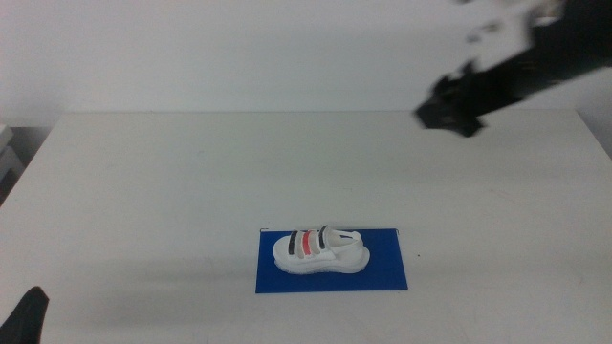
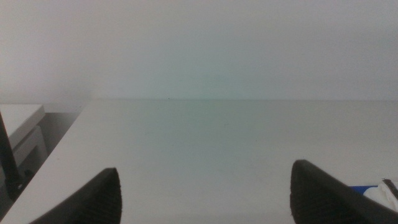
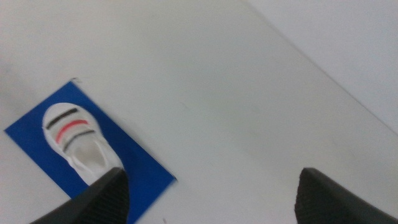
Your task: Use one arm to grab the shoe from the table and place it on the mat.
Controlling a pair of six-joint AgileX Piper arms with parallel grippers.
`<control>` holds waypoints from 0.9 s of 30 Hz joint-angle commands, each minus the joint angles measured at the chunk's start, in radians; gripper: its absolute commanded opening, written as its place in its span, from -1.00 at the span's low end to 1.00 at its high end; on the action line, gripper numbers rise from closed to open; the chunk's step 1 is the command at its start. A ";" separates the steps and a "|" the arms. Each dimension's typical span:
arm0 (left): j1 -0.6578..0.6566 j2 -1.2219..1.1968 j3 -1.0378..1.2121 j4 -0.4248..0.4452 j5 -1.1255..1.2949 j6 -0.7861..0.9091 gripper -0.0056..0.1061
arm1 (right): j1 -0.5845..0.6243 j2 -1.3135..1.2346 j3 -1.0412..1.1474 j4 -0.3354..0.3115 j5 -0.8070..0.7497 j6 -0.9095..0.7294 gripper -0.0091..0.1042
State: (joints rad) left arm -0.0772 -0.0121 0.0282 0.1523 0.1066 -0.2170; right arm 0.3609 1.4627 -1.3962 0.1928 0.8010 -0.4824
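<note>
The white shoe [image 1: 320, 251] with black and red straps lies on its sole on the deep-blue mat [image 1: 382, 272] near the front of the white table [image 1: 191, 182]. The right arm reaches in from the upper right, high above the table; its gripper [image 1: 448, 110] is open, empty and well away from the shoe. In the right wrist view the shoe [image 3: 76, 140] on the mat [image 3: 134, 163] shows beyond the open jaws [image 3: 211, 199]. The left gripper [image 1: 29, 315] waits at the bottom left corner, open [image 2: 205, 193] and empty; the mat's edge [image 2: 359, 189] and a bit of the shoe [image 2: 380, 194] show by one jaw.
A pale wall stands behind the table's far edge [image 1: 316, 111]. A white cabinet or box [image 2: 22, 127] and a thin dark cable [image 2: 9, 158] sit beyond the table's left side.
</note>
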 commanded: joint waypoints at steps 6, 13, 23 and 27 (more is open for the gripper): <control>0.000 -0.014 0.009 0.000 -0.075 -0.004 0.75 | -0.240 -0.356 0.317 0.006 -0.210 0.123 0.70; 0.000 -0.014 0.009 0.000 -0.075 -0.004 0.75 | -0.342 -0.654 0.696 0.032 -0.544 0.131 0.65; 0.000 -0.014 0.009 0.000 -0.075 -0.004 0.75 | -0.342 -0.992 1.049 -0.099 -0.625 0.131 0.61; 0.000 -0.014 0.009 0.000 -0.075 -0.004 0.75 | -0.342 -1.118 1.144 -0.142 -0.621 0.131 0.61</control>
State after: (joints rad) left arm -0.0761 -0.0121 0.0282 0.1523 0.1066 -0.2170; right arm 0.0252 0.3740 -0.2535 0.0810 0.2592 -0.3479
